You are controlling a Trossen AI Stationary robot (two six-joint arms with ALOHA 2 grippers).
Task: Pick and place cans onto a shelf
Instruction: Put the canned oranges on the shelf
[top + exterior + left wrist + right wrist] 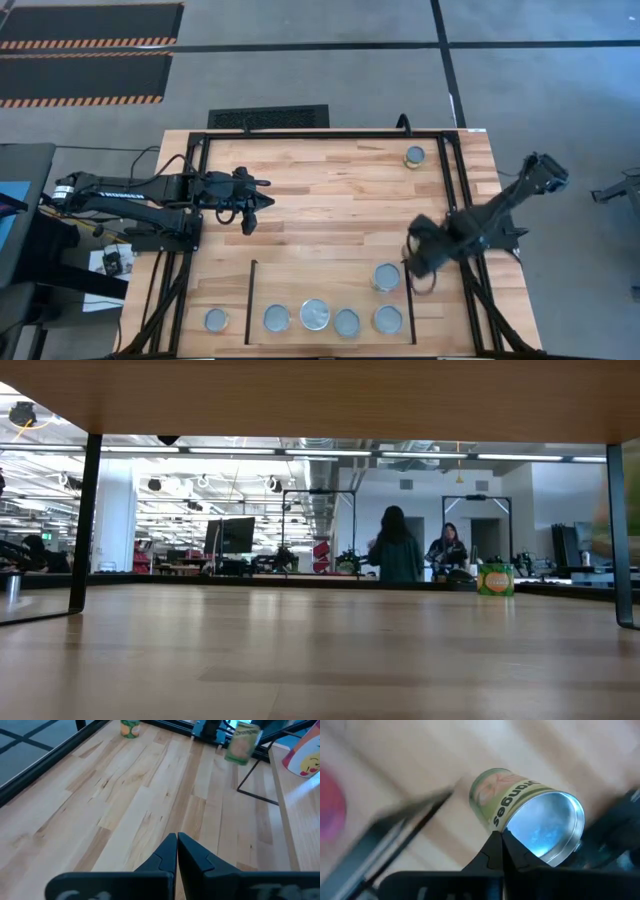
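**Right end effector holding can near shelf**

Right end effector (420,252) sits over the worktop (330,190) at the shelf's right bar, fingers pressed together, gripping a can by its rim. In the right wrist view its closed tips meet on the rim of that green-labelled can (530,817). From above, another can (387,276) stands just beside the end effector, inside the shelf (330,285).

Front row on the shelf: three small cans (276,318) (346,322) (388,319) and one wider can (315,314) between the first two. One more can (216,320) stands outside the left bar. A green-and-orange-labelled can (414,156) stands far back, near the frame's rear right corner.

Left end effector (252,212) waits over the worktop's left-centre, fingers shut and empty, well apart from every can.

Low view: two persons (398,546) stand in the room beyond.
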